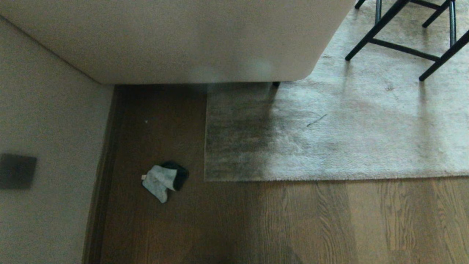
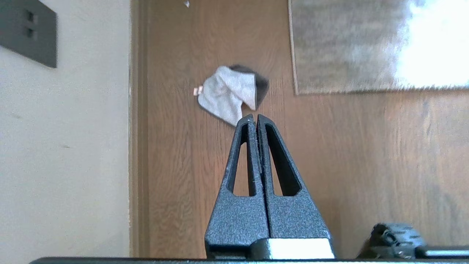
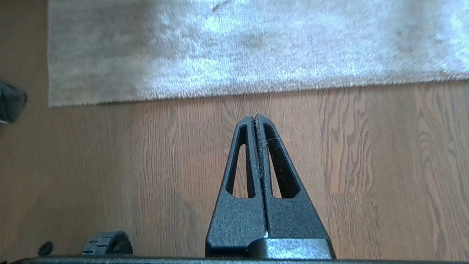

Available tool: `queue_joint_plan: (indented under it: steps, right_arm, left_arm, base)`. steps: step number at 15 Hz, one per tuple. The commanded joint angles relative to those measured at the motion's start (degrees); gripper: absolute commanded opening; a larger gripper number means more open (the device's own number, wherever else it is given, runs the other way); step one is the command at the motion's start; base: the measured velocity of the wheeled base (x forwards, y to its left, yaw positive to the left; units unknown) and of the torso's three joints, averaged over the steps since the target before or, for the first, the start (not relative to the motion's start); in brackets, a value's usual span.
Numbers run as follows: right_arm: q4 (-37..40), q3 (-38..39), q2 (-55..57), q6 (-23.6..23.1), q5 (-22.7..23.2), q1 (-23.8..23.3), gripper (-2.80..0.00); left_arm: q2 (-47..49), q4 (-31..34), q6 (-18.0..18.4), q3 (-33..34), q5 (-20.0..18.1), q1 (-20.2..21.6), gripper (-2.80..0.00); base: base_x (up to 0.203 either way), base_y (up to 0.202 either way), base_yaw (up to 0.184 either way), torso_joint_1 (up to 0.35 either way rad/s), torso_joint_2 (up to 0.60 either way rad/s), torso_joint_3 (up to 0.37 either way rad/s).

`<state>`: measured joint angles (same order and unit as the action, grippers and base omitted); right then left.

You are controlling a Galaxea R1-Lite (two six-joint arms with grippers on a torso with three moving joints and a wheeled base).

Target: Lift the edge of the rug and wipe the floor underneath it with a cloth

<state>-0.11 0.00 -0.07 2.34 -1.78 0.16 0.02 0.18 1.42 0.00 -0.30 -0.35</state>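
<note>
Wall (image 1: 47,128): pale, at far left, carrying a dark plate (image 1: 16,171).
Cloth (image 1: 163,179): crumpled on the floor (image 1: 256,223), between wall and rug.
Left gripper (image 2: 255,116): jaws pressed together, empty, above the floor near the cloth.
Rug edge (image 1: 329,178): lying flat, straight across the planks.
Right gripper (image 3: 255,116): jaws pressed together, empty, near the rug edge.

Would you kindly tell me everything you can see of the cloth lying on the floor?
The cloth is a small, soft, crumpled rag, pale grey-white on its upper folds with a darker, almost black layer showing at one side and a tiny tag at its edge. It lies loosely bunched on the bare brown wood floor, between the wall's skirting and the rug corner, touching neither. Nothing holds it; in the left wrist view it lies just beyond the shut left claw.
</note>
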Motion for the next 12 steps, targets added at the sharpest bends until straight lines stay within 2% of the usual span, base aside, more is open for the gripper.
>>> queue_joint_plan:
  steps: [1,12]
  right_arm:
    - [-0.1,0.0,0.1,0.0,0.0,0.0,-2.80]
    - [-0.1,0.0,0.1,0.0,-0.1,0.0,-2.80]
  left_arm:
    - [0.0,0.0,-0.4,0.0,0.0,0.0,-2.80]
    - [0.0,0.0,-1.5,0.0,0.3,0.0,-2.80]
  base:
    - [0.000,0.000,0.000,0.007,0.00,0.203]
    - [0.000,0.000,0.000,0.004,0.00,0.202]
